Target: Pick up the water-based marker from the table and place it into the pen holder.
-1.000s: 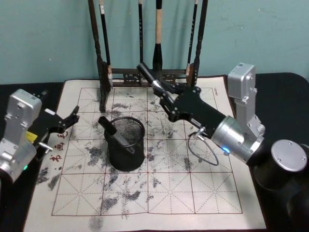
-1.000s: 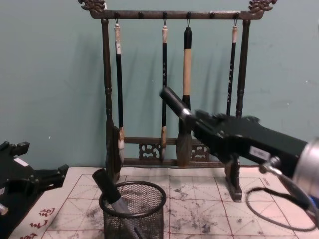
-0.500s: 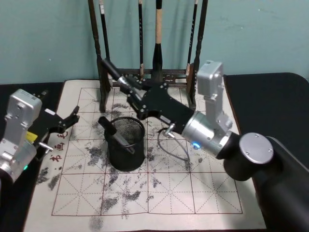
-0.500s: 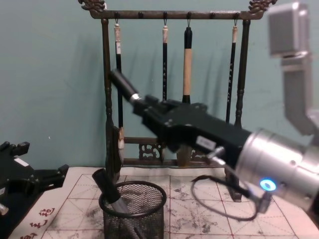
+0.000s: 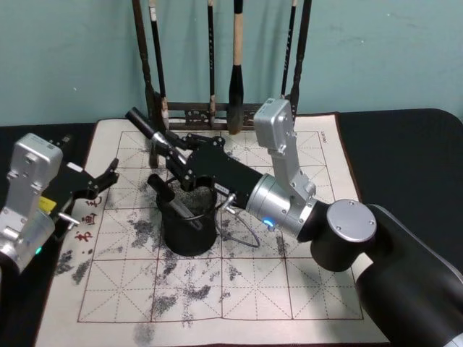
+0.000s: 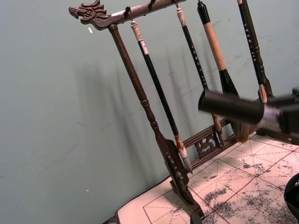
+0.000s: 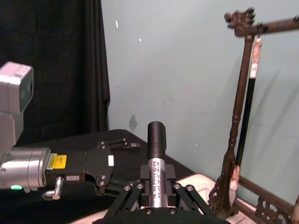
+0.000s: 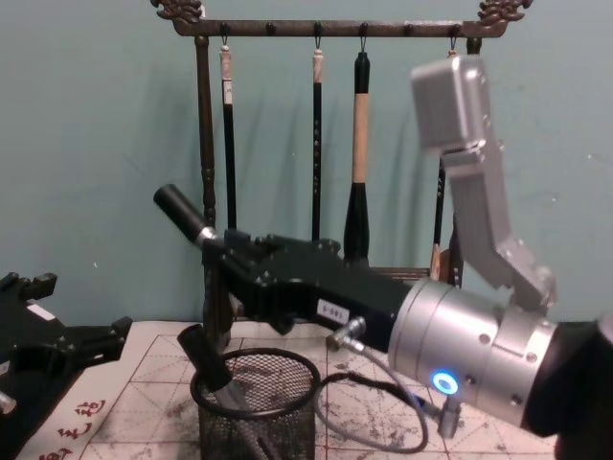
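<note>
R gripper (image 5: 178,160) pinching marker (image 5: 147,129) slanted above holder (image 5: 189,235); L gripper (image 5: 102,178) spread, idle; dropped w/o uprighting, it may glance off & roll away.

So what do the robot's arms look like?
Both arms are silver boxy and tubular links ending in black angular grippers. The right gripper has a white label, a grey cable loop and a blue light on its wrist. The left gripper has a yellow sticker and a green light behind it.

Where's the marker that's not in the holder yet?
Head view, left of centre: the marker is tilted in the right gripper, in the air above the pen holder, before the brush rack.
</note>
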